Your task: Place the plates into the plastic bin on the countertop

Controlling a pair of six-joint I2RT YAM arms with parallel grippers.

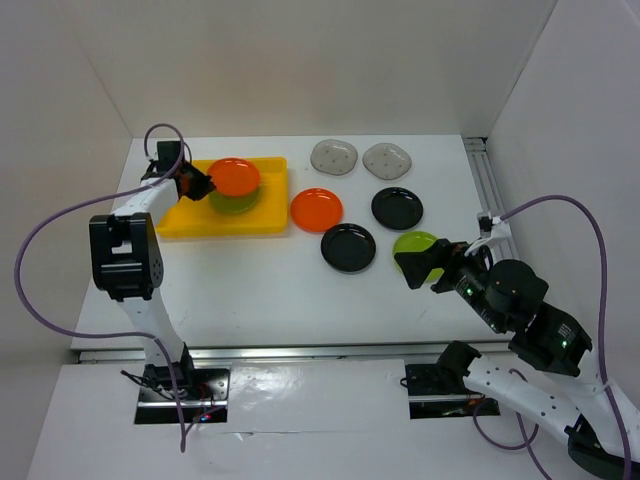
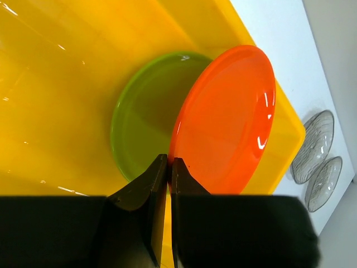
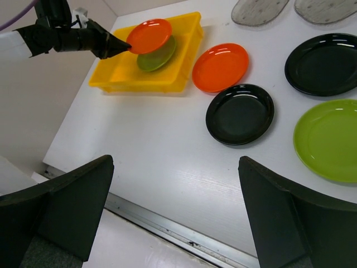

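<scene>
Orange plate [image 1: 234, 176]: pinched at its rim by the left gripper [image 2: 169, 162], jaws pressed together on the thin edge. Held tilted above the bin [image 1: 180, 222], partly covering a green plate [image 2: 142, 134] that lies flat on the bin floor. Probably not resting on anything yet, though contact at the low edge cannot be ruled out.

To finish this placement well:
- Lower gently to bring the plate's free edge down onto the green plate.
- Flatten the tilt for a clean nest rather than a slide.
- Only then part the jaws and lift straight out.
- Avoid dropping from height, with its risk of a clatter or a skid against the bin wall.
- Keep the fingers off the yellow rim.

Right gripper [image 3: 175, 184]: spread wide, holding nothing, hovering just beside a second green plate [image 3: 329, 139] on the table [image 1: 260, 290], well apart from the bin.
</scene>
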